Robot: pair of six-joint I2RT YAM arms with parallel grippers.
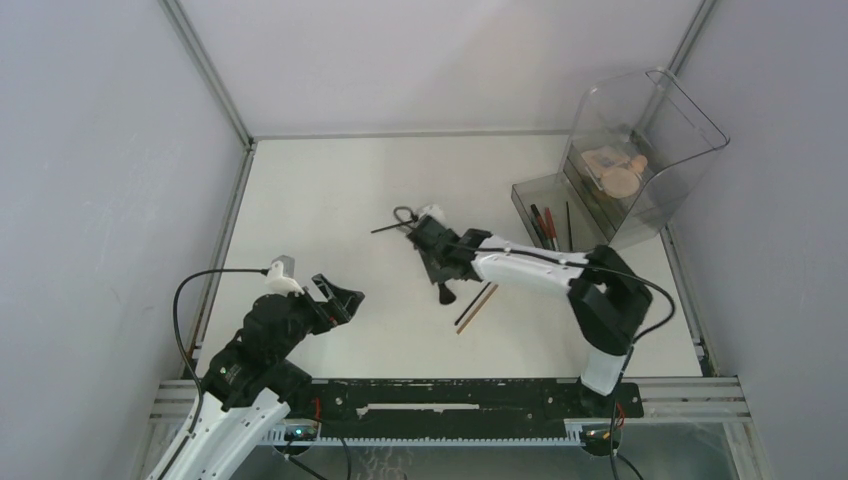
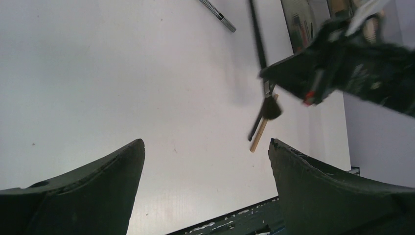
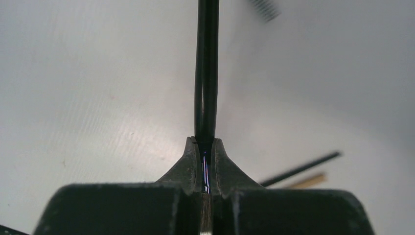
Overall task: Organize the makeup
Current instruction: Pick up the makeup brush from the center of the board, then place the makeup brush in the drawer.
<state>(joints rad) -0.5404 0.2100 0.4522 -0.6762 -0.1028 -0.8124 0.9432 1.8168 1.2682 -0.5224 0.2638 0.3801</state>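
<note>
My right gripper (image 1: pixel 435 255) is shut on a black makeup brush (image 1: pixel 444 290) over the middle of the table. In the right wrist view the jaws (image 3: pixel 205 147) pinch its black handle (image 3: pixel 206 73), with the bristles behind them. The left wrist view shows the brush head (image 2: pixel 269 108) hanging below the right gripper (image 2: pixel 342 63). A black pencil (image 1: pixel 470 303) and a tan pencil (image 1: pixel 479 307) lie side by side on the table just right of the brush. A thin dark stick (image 1: pixel 390 226) lies behind it. My left gripper (image 1: pixel 340 298) is open and empty at the near left (image 2: pixel 205 147).
A clear smoky organizer box (image 1: pixel 650 110) stands at the back right with beige compacts (image 1: pixel 615 172) inside. Its open drawer (image 1: pixel 530 195) holds red and black pencils (image 1: pixel 545 225). A patterned stick (image 2: pixel 219 15) lies far off in the left wrist view. White walls enclose the table.
</note>
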